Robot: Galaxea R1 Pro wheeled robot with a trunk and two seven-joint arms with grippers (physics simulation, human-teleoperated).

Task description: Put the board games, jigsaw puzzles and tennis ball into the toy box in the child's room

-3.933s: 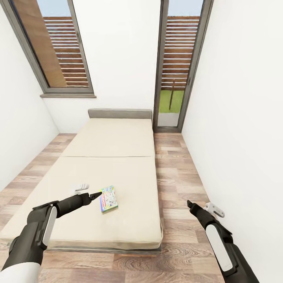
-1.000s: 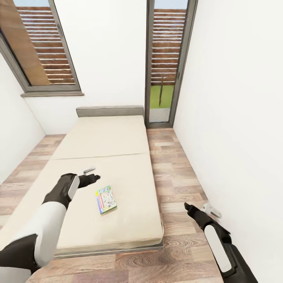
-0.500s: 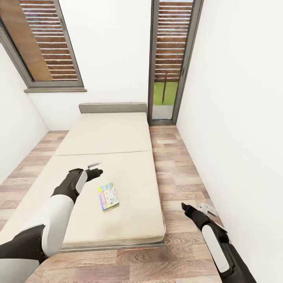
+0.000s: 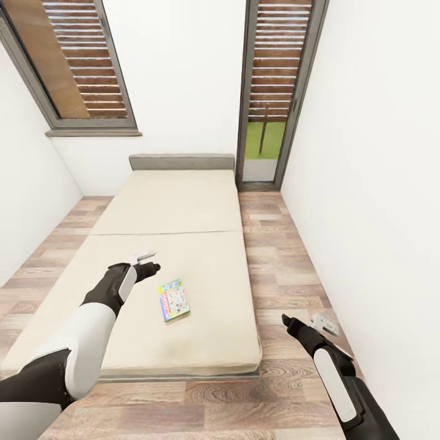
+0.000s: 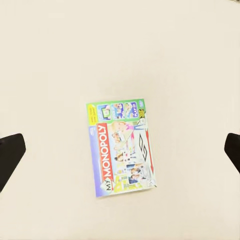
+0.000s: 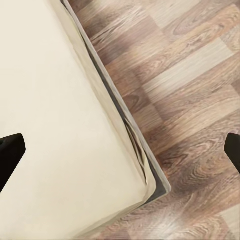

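Head view: high, looks forward and down the length of the bed (image 4: pixel 177 256) toward the far window wall; both arms enter from the near edge.

Left wrist view: above the mattress, faces straight down, fairly close; the board game (image 5: pixel 120 147) sits mid-frame between the two dark fingertips (image 5: pixel 10 155). Same box appears in head view (image 4: pixel 173 300).

Right wrist view: faces down at the bed's near corner (image 6: pixel 150 185) and the wood floor (image 6: pixel 190 100), close. Shares that corner with head view.
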